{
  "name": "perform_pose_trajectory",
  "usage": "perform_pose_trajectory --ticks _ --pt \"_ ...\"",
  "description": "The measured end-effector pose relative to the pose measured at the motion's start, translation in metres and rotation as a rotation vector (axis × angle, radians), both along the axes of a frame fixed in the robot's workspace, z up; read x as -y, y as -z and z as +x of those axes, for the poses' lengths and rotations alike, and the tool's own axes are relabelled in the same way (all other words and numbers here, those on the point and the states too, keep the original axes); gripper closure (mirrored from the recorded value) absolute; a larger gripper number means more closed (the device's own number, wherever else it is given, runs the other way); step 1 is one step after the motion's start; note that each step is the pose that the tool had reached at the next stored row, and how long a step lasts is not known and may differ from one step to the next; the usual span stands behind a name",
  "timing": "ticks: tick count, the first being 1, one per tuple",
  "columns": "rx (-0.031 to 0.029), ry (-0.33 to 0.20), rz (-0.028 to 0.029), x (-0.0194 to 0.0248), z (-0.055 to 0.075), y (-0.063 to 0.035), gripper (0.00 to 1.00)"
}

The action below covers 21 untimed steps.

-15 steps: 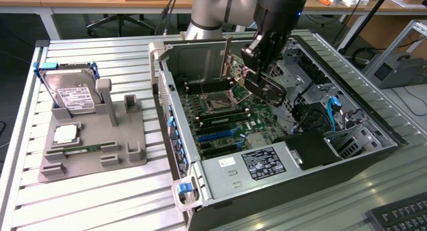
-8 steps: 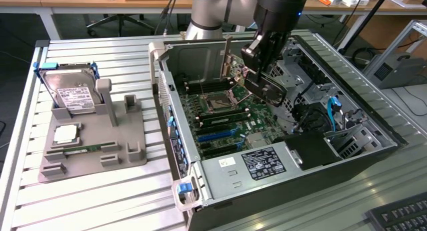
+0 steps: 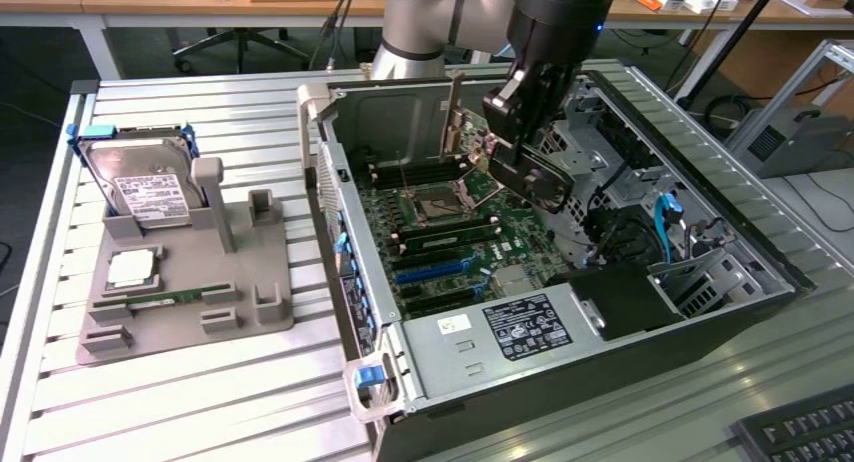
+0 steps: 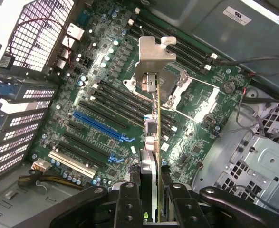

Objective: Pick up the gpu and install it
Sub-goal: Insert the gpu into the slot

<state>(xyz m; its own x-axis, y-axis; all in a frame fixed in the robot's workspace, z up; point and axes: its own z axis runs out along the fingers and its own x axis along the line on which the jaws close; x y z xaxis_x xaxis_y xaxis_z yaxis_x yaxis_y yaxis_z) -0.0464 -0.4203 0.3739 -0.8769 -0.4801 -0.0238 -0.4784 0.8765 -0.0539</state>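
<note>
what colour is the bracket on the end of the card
Silver, bare metal. The bracket on the graphics card shows best in the wrist view.

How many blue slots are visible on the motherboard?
2. The long blue slot lies mid-board; the short blue slot nearer the white slot. The gpu may hide more.

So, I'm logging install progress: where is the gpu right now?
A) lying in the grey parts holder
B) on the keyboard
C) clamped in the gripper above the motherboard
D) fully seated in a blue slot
C: the gripper is shut on the gpu, which hangs tilted above the motherboard inside the open computer case, not seated in any slot.
</note>
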Motion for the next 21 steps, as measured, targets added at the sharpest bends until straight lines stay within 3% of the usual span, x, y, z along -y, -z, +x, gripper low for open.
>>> perform_pose_trajectory --ticks 21 --pt "0.0000 -0.022 -0.0003 0.0000 0.0000 0.0001 0.73"
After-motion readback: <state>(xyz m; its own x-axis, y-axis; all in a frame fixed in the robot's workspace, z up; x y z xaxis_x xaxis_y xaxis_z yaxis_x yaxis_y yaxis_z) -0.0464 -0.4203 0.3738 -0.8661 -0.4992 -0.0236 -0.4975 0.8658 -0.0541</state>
